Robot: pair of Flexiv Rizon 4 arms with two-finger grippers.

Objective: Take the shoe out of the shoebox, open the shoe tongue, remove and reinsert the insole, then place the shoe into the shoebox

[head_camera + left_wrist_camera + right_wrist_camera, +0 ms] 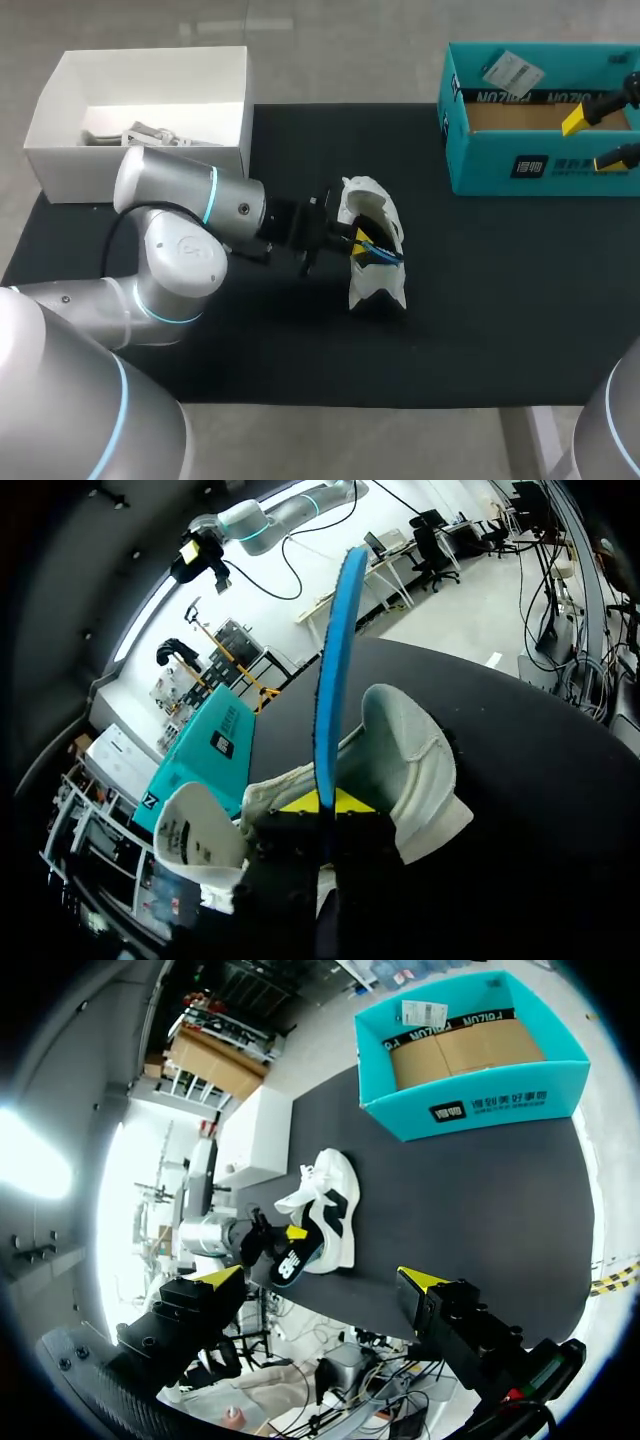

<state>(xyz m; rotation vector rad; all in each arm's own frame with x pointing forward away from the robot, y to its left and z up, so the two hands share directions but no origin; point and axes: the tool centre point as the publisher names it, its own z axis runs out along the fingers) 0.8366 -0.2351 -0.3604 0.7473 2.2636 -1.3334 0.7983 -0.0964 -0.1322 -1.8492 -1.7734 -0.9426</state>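
- Left gripper (pixel 352 240) (pixel 320 802): fingers pressed together on the blue insole (pixel 384 254) (pixel 335 660), one yellow tip on each face of it.
- Insole held on edge. Near end seated in the gripper and inside the shoe, far end projecting up and out past the collar in the left wrist view.
- White shoe (pixel 375 212) (pixel 415 760) (pixel 335 1185): on the black mat (pixel 500 300) near the table's middle, opening turned toward the left gripper, upper wrapped around the fingertips and the insole's near end.
- Tongue (pixel 190 830): folded back beside the gripper, its printed label showing.
- Left arm: stretched low across the mat from the left, its joints covering the front corner of the white box (pixel 70 170) (pixel 255 1130) in the head view.
- White box: open-topped, at the mat's far left corner, well apart from the shoe, pale objects lying inside it.
- Teal shoebox (pixel 540 165) (pixel 205 755) (pixel 470 1110): open, at the far right of the mat, well apart from the shoe, brown cardboard inside, a paper tag (pixel 512 70) at its rear wall.
- Right gripper (pixel 592 140) (pixel 320 1278): fingers spread wide, nothing between them, raised at the shoebox's right end.
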